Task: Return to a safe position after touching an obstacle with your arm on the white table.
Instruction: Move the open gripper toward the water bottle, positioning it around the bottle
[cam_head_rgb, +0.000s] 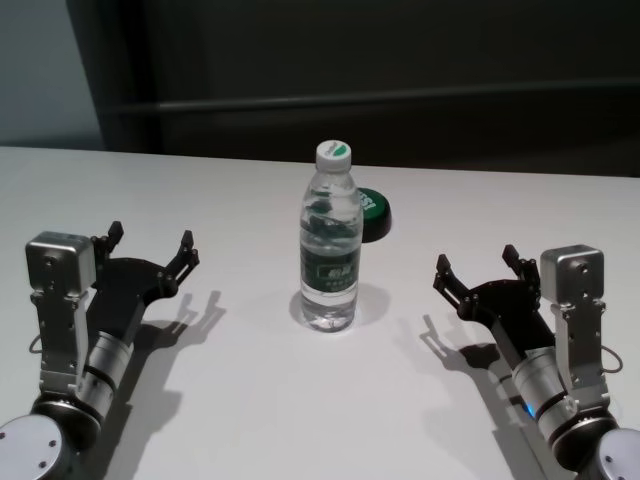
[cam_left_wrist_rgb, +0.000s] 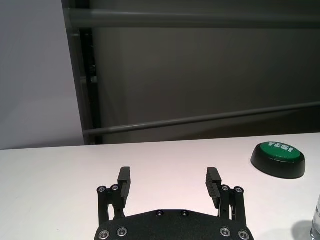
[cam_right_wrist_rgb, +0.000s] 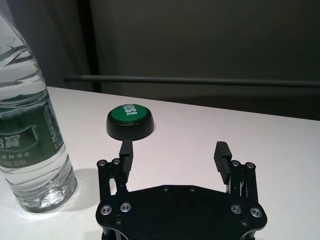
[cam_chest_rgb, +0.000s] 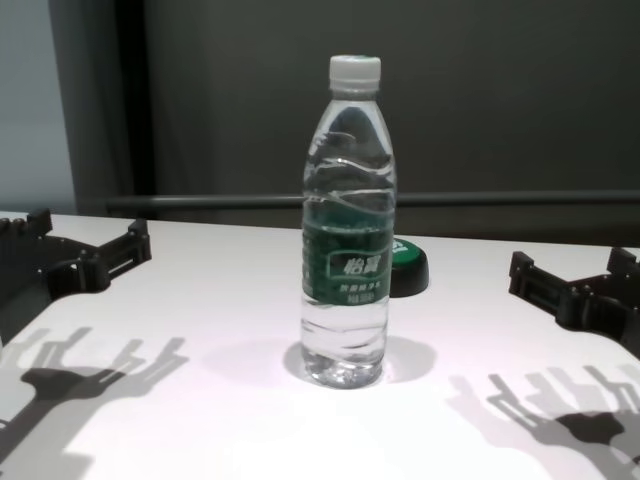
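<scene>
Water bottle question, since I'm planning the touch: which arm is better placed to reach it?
Roughly equal: the water bottle stands upright midway between the open left gripper and open right gripper, clear of both.

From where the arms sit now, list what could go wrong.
1. The bottle stands tall and upright between both open hands; a sideways sweep by the left hand or right hand could tip it.
2. If it falls backward, it may strike the green button just behind it.
</scene>
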